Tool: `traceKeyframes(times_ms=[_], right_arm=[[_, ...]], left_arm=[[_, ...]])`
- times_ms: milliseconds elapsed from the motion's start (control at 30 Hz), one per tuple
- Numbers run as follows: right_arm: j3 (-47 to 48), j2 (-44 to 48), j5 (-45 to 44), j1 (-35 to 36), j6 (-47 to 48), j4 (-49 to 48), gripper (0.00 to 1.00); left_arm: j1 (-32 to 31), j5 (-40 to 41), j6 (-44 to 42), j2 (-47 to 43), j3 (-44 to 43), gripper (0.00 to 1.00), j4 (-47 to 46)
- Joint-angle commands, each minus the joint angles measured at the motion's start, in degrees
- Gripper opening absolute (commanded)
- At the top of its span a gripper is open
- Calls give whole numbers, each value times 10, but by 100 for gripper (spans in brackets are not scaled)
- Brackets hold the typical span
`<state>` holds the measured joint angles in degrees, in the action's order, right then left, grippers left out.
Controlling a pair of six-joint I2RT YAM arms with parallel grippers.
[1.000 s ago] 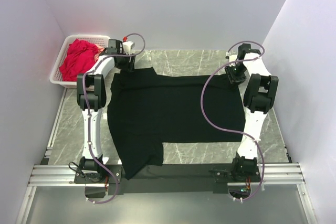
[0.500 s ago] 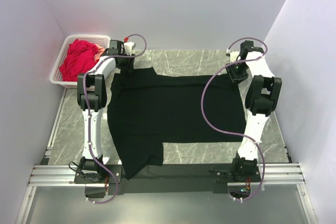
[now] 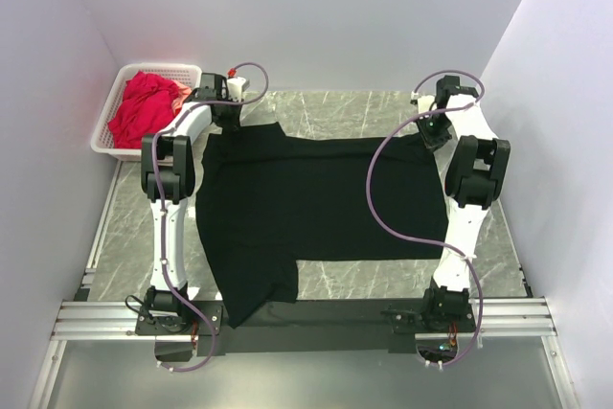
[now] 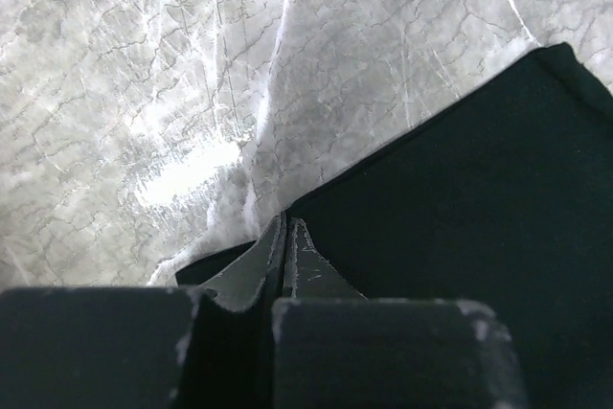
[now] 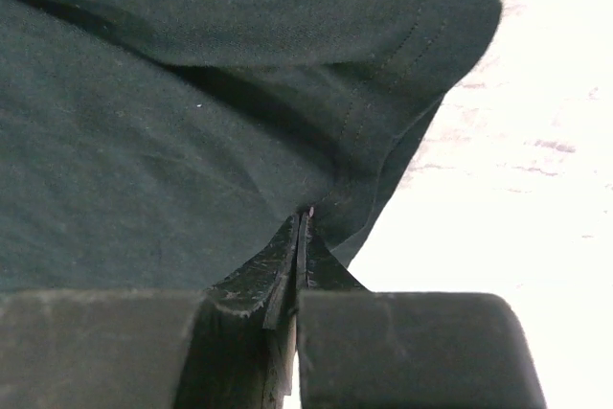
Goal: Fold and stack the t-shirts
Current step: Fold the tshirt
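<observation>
The black t-shirt (image 3: pixel 316 198) lies spread out flat over the middle of the counter (image 3: pixel 326 107), its long side running from the left edge toward the right edge. One sleeve reaches down to the near edge, left of the middle.

The left tool (image 3: pixel 227 122) is down at the shirt's far left corner, close to the far edge of the counter. In the left wrist view its fingers (image 4: pixel 259 261) are pressed together with no gap. The tips meet right on the shirt's edge, with dark cloth on either side of them and bare marble just beyond. It appears to have that edge pinched.

The right tool (image 3: pixel 430 139) is down at the shirt's far right corner, near the right edge of the counter. In the right wrist view its fingers (image 5: pixel 273 270) are fully closed on the stitched hem. The cloth puckers into folds where the tips nip it, and a loose flap of hem curls just beyond them.

Off the far left corner of the counter stands a white basket (image 3: pixel 110 152) holding a crumpled heap of red t-shirts (image 3: pixel 144 107), close beside the left tool.
</observation>
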<state>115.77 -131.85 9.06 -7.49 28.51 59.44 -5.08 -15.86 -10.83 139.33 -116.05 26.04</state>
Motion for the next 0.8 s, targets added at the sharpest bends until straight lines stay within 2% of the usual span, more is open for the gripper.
traceKeyframes(times_ms=[0,300,467,567,767], right_arm=[[-10,28,-6,5,11,-14,0],[-6,44,-1,5,23,-14,0],[-19,56,-13,5,43,-20,0],[-34,66,-20,4,56,-30,0],[-70,83,-30,3,83,-41,0]], left_arm=[[0,-18,1,-34,-16,0,24],[5,-69,-13,-153,52,0,1],[7,-142,-52,-219,106,0,42],[7,-174,-81,-274,164,0,62],[9,-211,-192,-388,303,0,111]])
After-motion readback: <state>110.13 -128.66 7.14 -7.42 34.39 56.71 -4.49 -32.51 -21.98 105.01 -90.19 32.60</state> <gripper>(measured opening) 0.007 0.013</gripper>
